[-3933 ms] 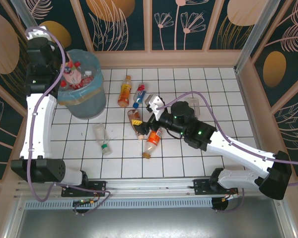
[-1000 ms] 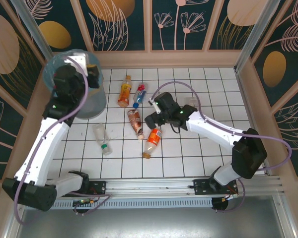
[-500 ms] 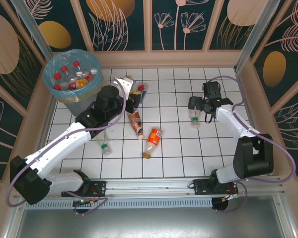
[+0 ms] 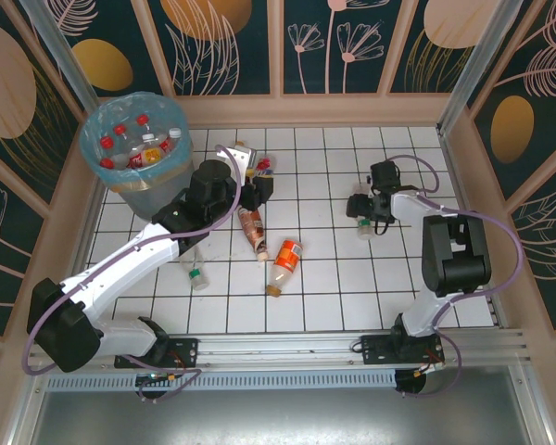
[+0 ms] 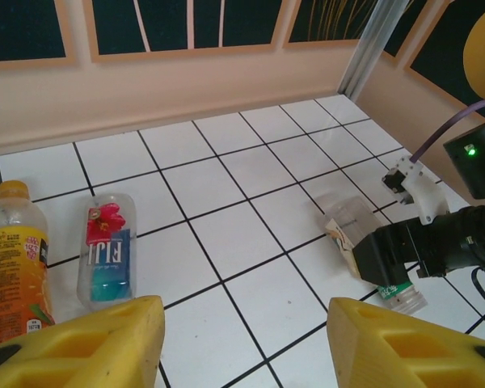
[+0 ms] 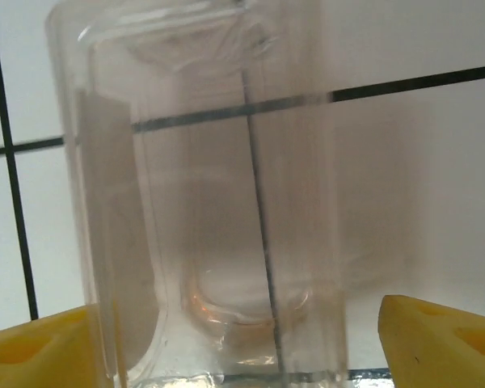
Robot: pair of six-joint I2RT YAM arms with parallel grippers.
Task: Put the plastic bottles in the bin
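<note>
Clear plastic with no label I can make out, a clear bottle (image 6: 202, 202) lies on the white tiled table (image 6: 436, 162) between the yellow fingertips (image 6: 440, 339) of the right hand (image 6: 234, 343). The jaws stand wide, and a strip of table shows between the bottle and the lower-right fingertip. From above, this hand (image 4: 366, 211) sits right of centre, with the bottle's green cap (image 4: 364, 232) at its lower edge.

The left hand (image 4: 259, 190) is at upper centre, with its jaws part open and nothing between them. In its wrist view a Fiji bottle (image 5: 107, 250) and an orange juice bottle (image 5: 12, 259) lie side by side at the left.

The bin (image 4: 148, 197) stands in the upper left corner, with red-capped bottles (image 4: 134, 139) inside. Near the middle of the table lie a brown-labelled bottle (image 4: 252, 227), an orange-labelled bottle (image 4: 285, 258) and a green-capped bottle (image 4: 193, 264).
</note>
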